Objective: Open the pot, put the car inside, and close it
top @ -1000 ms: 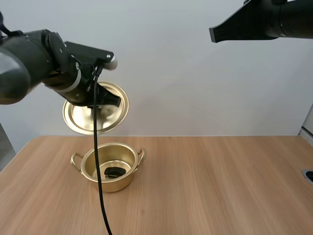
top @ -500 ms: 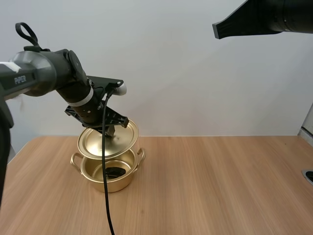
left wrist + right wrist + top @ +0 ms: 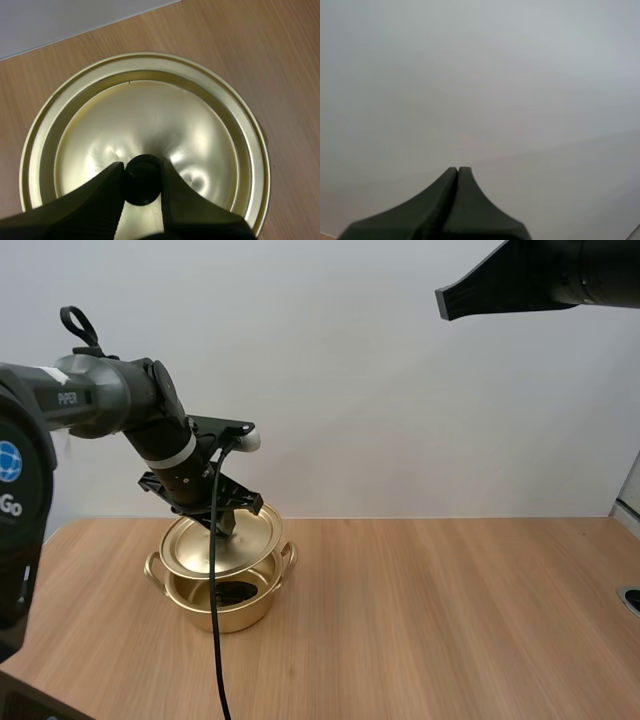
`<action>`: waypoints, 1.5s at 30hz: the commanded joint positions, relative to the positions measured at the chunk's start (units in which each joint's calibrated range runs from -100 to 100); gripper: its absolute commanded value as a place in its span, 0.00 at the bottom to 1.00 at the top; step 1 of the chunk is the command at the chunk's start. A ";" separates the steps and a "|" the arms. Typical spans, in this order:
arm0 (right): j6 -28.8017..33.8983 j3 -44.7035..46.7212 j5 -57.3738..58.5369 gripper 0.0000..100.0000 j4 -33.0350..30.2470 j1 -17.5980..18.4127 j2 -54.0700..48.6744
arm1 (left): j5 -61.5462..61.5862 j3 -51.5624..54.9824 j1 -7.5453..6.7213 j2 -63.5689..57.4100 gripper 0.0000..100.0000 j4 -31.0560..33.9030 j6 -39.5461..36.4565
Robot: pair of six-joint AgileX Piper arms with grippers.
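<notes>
One wooden table [image 3: 450,620] carries the gold pot [image 3: 240,612]. Its lid [image 3: 225,545] hangs tilted just above the opening, and my left gripper [image 3: 142,167] pinches its black knob [image 3: 142,181]. My right gripper [image 3: 457,171], high above the table, is pressed together on nothing. Inside the pot lies the small dark car [image 3: 236,592].

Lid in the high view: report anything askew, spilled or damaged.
The lid hangs tilted above the pot, not seated on its rim, pinched at its black knob by the left gripper; the car shows through the gap. Nothing looks spilled or damaged.
</notes>
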 commanded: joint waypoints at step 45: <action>0.01 -0.07 2.28 0.00 0.06 -0.43 -0.06 | -16.22 10.41 0.00 2.73 0.00 0.21 1.83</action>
